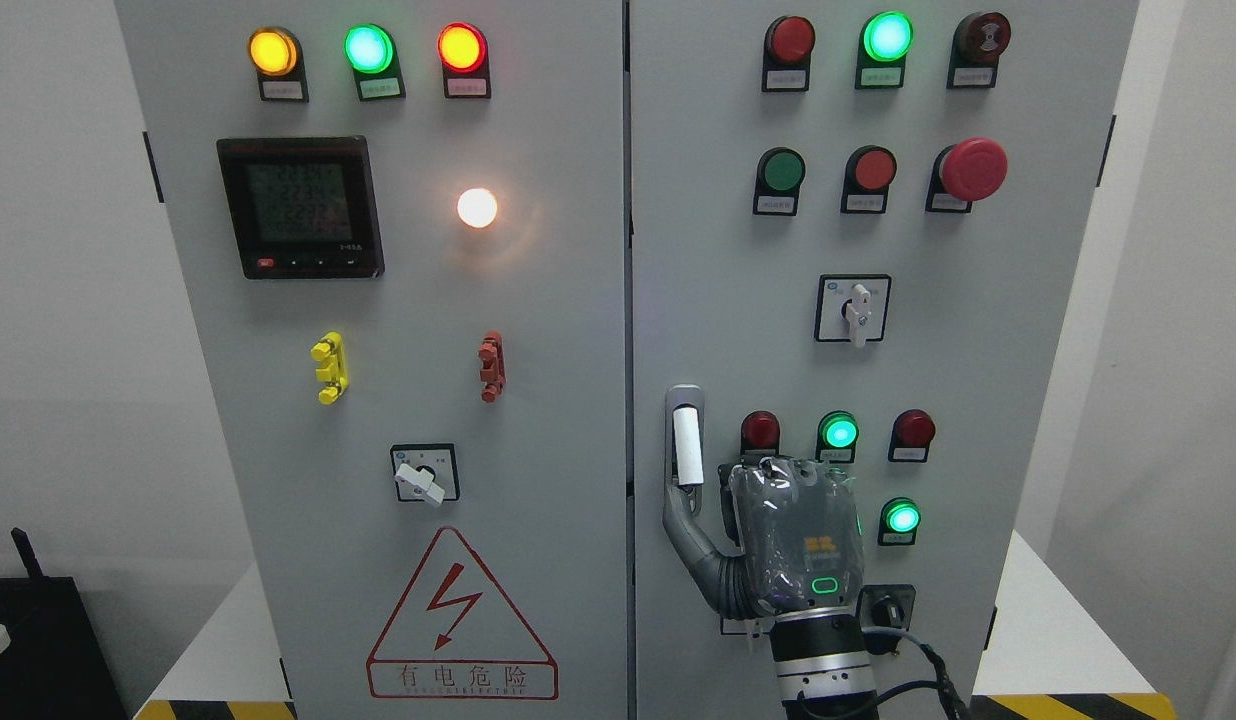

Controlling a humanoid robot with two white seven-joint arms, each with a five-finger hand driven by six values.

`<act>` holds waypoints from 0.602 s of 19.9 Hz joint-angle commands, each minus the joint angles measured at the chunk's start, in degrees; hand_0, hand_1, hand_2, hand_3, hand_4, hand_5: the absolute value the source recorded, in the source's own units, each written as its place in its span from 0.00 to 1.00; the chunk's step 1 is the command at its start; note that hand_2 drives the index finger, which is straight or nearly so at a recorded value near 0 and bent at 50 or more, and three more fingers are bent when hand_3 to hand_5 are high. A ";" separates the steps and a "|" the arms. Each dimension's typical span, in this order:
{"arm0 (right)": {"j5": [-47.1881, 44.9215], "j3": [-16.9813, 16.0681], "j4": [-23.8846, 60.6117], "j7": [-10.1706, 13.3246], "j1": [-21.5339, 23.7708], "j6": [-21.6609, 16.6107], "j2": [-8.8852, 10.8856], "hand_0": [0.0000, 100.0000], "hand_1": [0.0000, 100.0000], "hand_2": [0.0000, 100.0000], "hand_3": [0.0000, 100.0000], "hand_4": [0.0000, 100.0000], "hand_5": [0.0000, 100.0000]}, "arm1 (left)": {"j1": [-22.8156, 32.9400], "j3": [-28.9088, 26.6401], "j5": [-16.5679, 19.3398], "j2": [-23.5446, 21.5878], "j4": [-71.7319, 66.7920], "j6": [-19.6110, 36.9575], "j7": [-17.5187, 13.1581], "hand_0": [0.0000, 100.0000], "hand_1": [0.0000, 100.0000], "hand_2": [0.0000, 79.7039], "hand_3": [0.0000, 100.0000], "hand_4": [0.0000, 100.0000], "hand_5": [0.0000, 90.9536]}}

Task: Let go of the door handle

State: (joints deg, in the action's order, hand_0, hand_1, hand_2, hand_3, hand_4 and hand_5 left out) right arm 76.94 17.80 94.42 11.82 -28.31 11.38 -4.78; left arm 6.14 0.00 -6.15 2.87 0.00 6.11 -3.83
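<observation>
The door handle (pixel 686 440) is a white upright lever in a metal frame at the left edge of the cabinet's right door (pixel 978 330). My right hand (pixel 746 500) comes up from the bottom edge, back towards the camera, just right of the handle and below it. Its fingers (pixel 788 472) are curled in towards the palm and are not wrapped around the handle. The thumb (pixel 690 535) stretches up and left, its tip at the handle's lower end; I cannot tell whether it touches. The hand holds nothing. The left arm is out of view.
Lit and unlit indicator lamps (pixel 838 432) sit just above and right of the hand, with a key switch (pixel 888 608) beside the wrist. A rotary switch (pixel 853 310) and a red mushroom button (pixel 973 168) are higher up. The left door (pixel 428 330) carries a meter and a warning sign.
</observation>
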 commanded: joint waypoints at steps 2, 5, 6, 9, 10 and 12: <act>-0.03 -0.31 -0.03 0.22 0.01 -0.04 -0.05 0.51 0.22 1.00 1.00 1.00 0.99 | 0.01 0.79 0.00 -0.06 -1.14 -0.05 -0.04 0.12 0.39 0.00 0.00 0.00 0.00; -0.12 -0.31 0.06 0.31 0.10 -0.04 -0.14 0.52 0.22 1.00 1.00 1.00 0.99 | 0.01 0.79 0.00 0.03 -1.14 -0.05 -0.04 0.12 0.39 0.00 0.00 0.00 0.00; -0.12 -0.31 0.06 0.31 0.10 -0.04 -0.05 0.52 0.22 1.00 1.00 1.00 0.99 | 0.01 0.79 0.00 0.03 -1.14 -0.05 -0.04 0.12 0.39 0.00 0.00 0.00 0.00; -0.29 -0.40 0.06 0.31 0.10 -0.04 -0.14 0.53 0.21 1.00 1.00 1.00 0.99 | 0.01 0.79 0.00 0.03 -1.14 -0.05 -0.04 0.12 0.39 0.00 0.00 0.00 0.00; -0.30 -0.40 0.15 0.31 0.10 -0.04 -0.14 0.53 0.21 1.00 1.00 1.00 0.99 | 0.01 0.79 0.00 0.03 -1.14 -0.05 -0.04 0.12 0.39 0.00 0.00 0.00 0.00; -0.30 -0.40 0.15 0.31 0.10 -0.04 -0.14 0.54 0.21 1.00 1.00 1.00 0.99 | 0.01 0.79 0.00 0.03 -1.14 -0.05 -0.04 0.12 0.39 0.00 0.00 0.00 0.00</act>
State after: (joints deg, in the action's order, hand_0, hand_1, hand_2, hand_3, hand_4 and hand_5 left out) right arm 76.73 17.58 94.46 12.08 -28.24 11.30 -4.85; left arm 6.14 0.00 -6.15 2.88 0.00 6.11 -3.83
